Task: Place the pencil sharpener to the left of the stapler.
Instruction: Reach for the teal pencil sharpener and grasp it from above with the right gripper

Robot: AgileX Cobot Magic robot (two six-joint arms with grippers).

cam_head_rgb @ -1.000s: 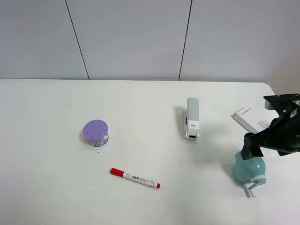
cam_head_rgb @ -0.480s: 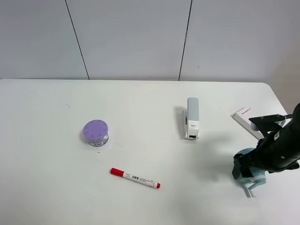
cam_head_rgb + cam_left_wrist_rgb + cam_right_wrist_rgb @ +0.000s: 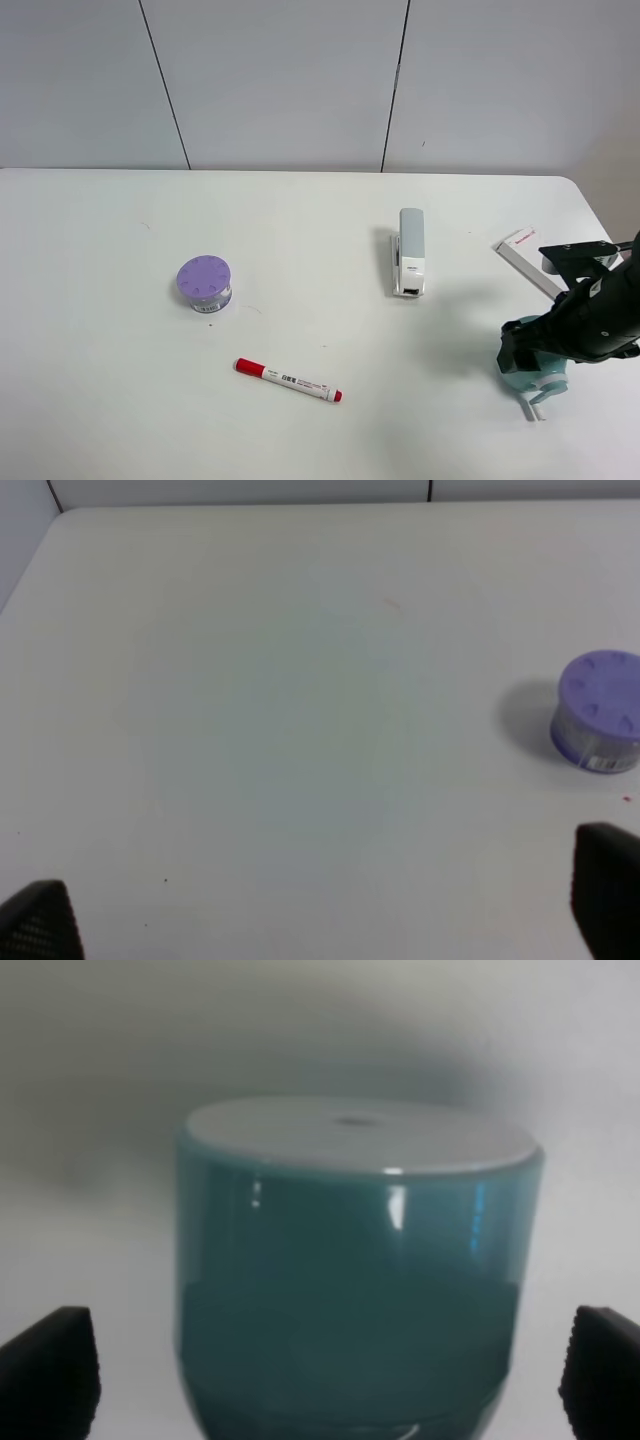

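The pencil sharpener point(image 3: 530, 375) sits at the near right of the table point(image 3: 100, 420), its white ring and small crank point(image 3: 532, 407) pointing toward the near edge. It is to the right of the stapler point(image 3: 411, 252), nearer than it and well apart from it. The right arm point(image 3: 590, 315) reaches down over the sharpener and hides the far part of its teal body.

In the right wrist view, the right gripper point(image 3: 325, 1375) is spread wide. One dark fingertip point(image 3: 45, 1370) stands at each side of the sharpener point(image 3: 360, 1260), with bare table showing between each tip and the glossy body. The sharpener is between the fingers but not clamped.

A red marker point(image 3: 288, 380) lies at about the same depth, left of the middle, with its red cap toward the left.

The left gripper point(image 3: 325, 910) is also spread wide, with only bare table between its two fingertips point(image 3: 38, 925) — it has hold of nothing.

Farther back on the left is a round purple container point(image 3: 204, 283), which the left wrist view also shows point(image 3: 597, 712), off to one side of that gripper. Beyond it, right of centre, the stapler lies lengthwise from near to far, with its small label at the near end. A flat white box with red print point(image 3: 522, 252) lies at the far right, partly behind the right arm. A pale panelled wall point(image 3: 280, 80) closes off the far side.
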